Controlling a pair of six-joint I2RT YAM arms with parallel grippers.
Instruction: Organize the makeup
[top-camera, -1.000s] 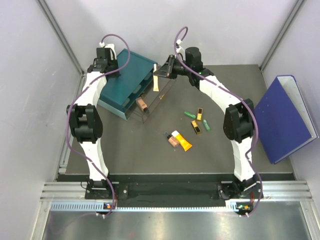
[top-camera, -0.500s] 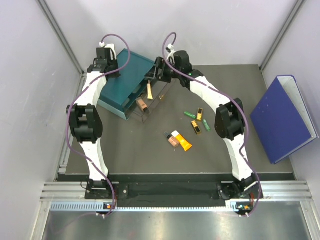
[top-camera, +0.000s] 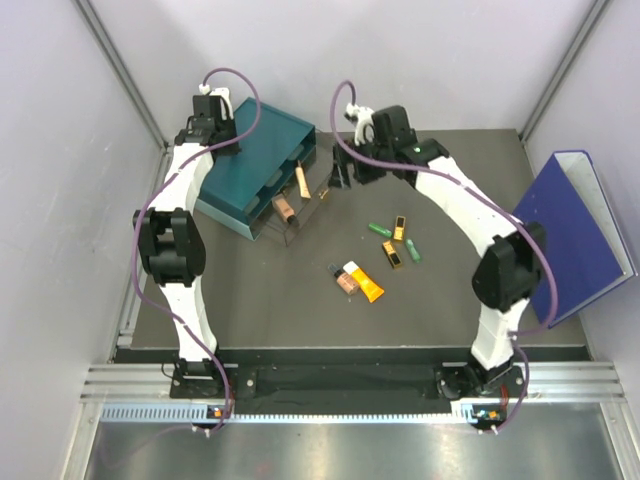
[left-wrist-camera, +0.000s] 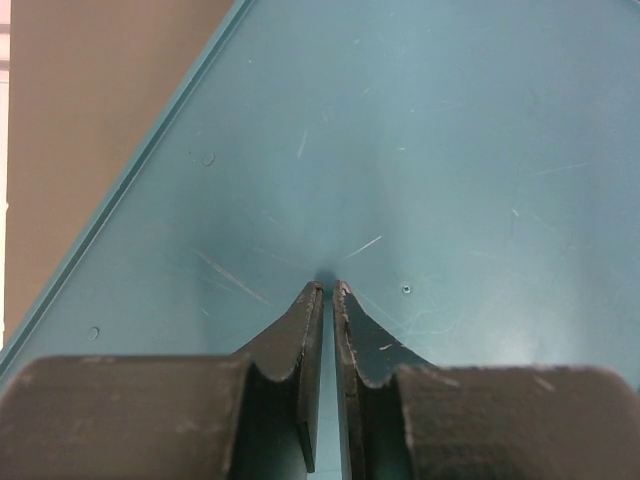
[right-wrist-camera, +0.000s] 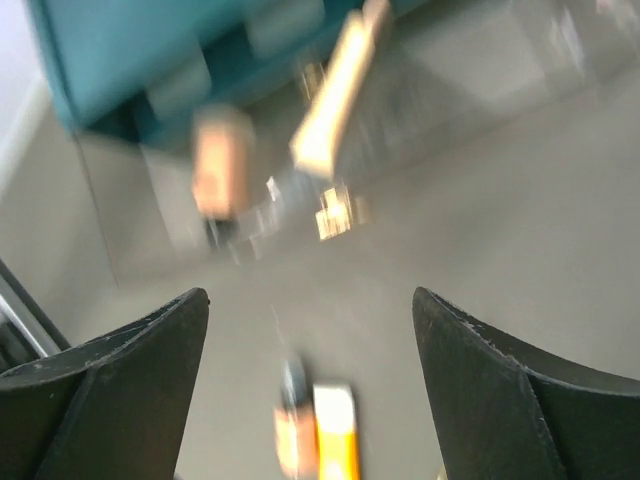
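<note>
Lying beside a teal plastic box (top-camera: 250, 165): six makeup pieces (top-camera: 368, 285), two more in its clear tray (top-camera: 322, 205); left tool (left-wrist-camera: 328, 287) closed, right tool (right-wrist-camera: 310, 300) spread.

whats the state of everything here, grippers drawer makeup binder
left gripper, shut, empty, over the teal box
right gripper, open, empty
clear drawer, pulled out
peach tube, propped at a slant in the clear drawer
tan bottle, lying in the clear drawer
orange tube, loose on the table
green tube, loose on the table
blue binder, propped at a tilt
</note>
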